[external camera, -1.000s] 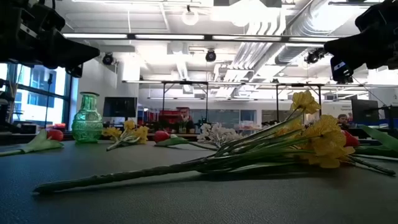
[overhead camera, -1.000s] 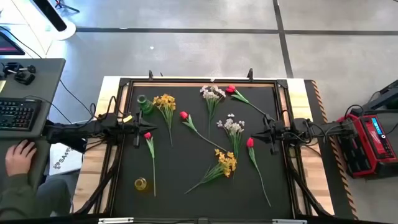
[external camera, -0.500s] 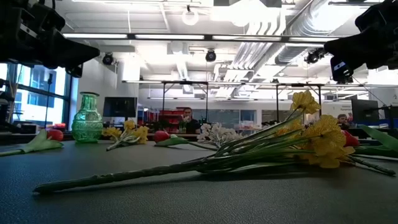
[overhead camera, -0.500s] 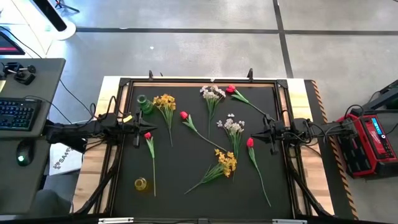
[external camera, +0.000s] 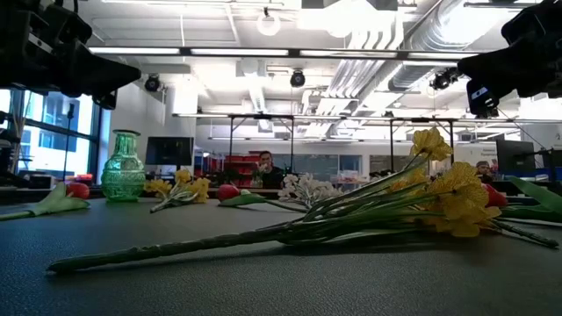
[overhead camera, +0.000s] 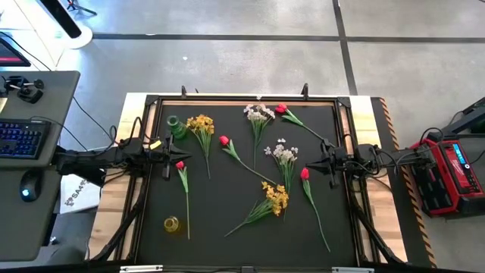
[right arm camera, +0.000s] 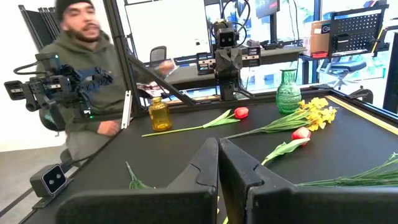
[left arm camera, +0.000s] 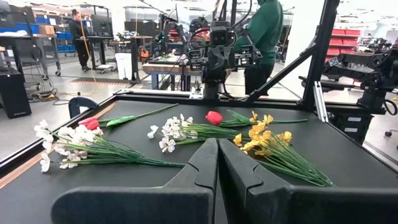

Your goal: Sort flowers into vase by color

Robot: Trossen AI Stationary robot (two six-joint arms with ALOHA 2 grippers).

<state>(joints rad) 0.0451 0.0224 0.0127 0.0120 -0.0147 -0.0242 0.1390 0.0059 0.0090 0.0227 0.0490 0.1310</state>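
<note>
Flowers lie flat on the black mat (overhead camera: 227, 250). Several red tulips include one (overhead camera: 179, 165) by my left gripper and one (overhead camera: 305, 174) by my right. One yellow spray (overhead camera: 201, 125) is at the far left, beside the green vase (overhead camera: 176, 127). Another yellow spray (overhead camera: 274, 199) lies near the middle. Two whitish sprays (overhead camera: 259, 114) (overhead camera: 284, 153) lie far of centre. A small amber vase (overhead camera: 171, 224) stands upright at the near left. My left gripper (overhead camera: 176, 158) hovers level at the left edge, shut and empty. My right gripper (overhead camera: 311, 164) does the same at the right edge.
A raised dark frame (overhead camera: 148, 102) rims the mat. A desk with a keyboard (overhead camera: 19, 140) stands left of the table. A red device (overhead camera: 447, 171) sits to its right. A person (right arm camera: 81, 74) sits beyond the table's left edge in the right wrist view.
A person's hand at the desk left of the table has drawn back out of the high view. Both arms and all the flowers have kept still.
</note>
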